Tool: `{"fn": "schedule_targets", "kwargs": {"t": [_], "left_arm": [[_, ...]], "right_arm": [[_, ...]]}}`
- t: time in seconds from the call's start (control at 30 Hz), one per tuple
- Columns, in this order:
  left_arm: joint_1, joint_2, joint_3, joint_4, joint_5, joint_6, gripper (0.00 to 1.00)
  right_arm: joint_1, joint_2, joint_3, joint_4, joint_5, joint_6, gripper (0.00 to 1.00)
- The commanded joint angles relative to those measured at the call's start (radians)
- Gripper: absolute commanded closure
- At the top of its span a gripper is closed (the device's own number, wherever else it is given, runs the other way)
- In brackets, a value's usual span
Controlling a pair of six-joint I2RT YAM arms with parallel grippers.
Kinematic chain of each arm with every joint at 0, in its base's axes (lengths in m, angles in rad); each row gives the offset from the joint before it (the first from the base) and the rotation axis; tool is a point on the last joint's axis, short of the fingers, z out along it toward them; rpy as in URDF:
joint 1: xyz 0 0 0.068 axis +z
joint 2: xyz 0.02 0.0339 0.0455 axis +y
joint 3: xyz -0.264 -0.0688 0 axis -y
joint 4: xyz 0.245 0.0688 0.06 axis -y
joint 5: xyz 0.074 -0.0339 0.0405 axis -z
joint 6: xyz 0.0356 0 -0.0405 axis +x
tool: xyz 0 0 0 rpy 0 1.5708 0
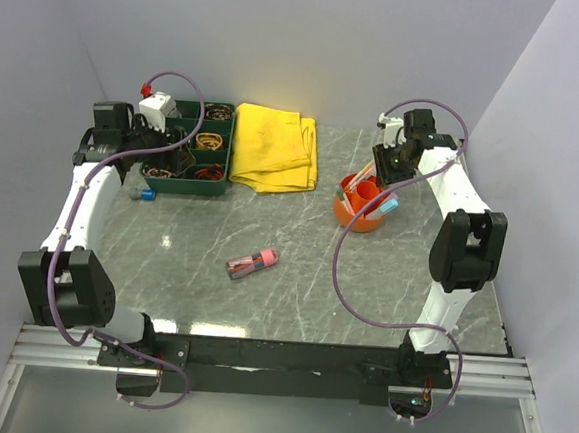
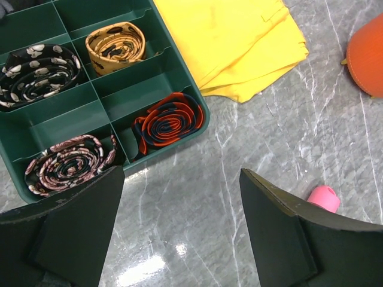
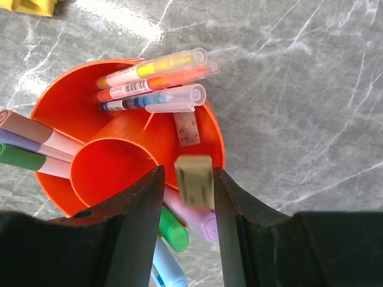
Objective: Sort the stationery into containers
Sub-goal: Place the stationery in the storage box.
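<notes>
**Right arm over pot with small block: watch the drop**

Your right gripper (image 3: 188,171) hangs directly above the orange pot (image 3: 72,101), at its rim. The jaws are narrowly apart with a small beige block (image 3: 194,179) in the gap. It sits against one finger, with daylight on the other side. I can't tell if it's actually held.

- The block is over the rim edge, not the pot's middle. Let go there and it can clip the rim or the leaning pens (image 3: 152,89) and land on the table.
- The fingers are close to those pens. A sideways pull-out could snag one and tip the pot.

The left gripper (image 2: 181,173) is wide apart and empty, well away from the pot, by the green tray (image 2: 128,89) beyond the yellow cloth (image 1: 275,150). A pink-capped tube (image 1: 253,263) lies loose on the table, well apart from the pot on the arm-base side. Expect it to roll if you nudge it.
</notes>
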Motion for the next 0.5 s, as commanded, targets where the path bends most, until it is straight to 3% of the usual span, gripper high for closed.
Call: {"fn": "schedule_targets", "kwargs": {"t": [0.0,0.33,0.43,0.47], "left_arm": [[-0.004,-0.012,0.03,0.011,-0.01,0.017,0.16],[-0.003,-0.046,0.021,-0.02,-0.033,0.052,0.16],[-0.003,-0.051,0.071,-0.127,-0.09,0.19,0.15],[0.002,-0.04,0.091,-0.182,-0.095,0.335,0.15]], "right_arm": [[-0.005,-0.025,-0.007,0.02,0.004,0.018,0.53],[-0.003,-0.051,0.016,0.004,-0.006,0.03,0.52],[-0.003,-0.117,0.028,-0.01,-0.038,0.027,0.51],[-0.003,-0.136,0.03,-0.016,-0.057,0.026,0.51]]}}
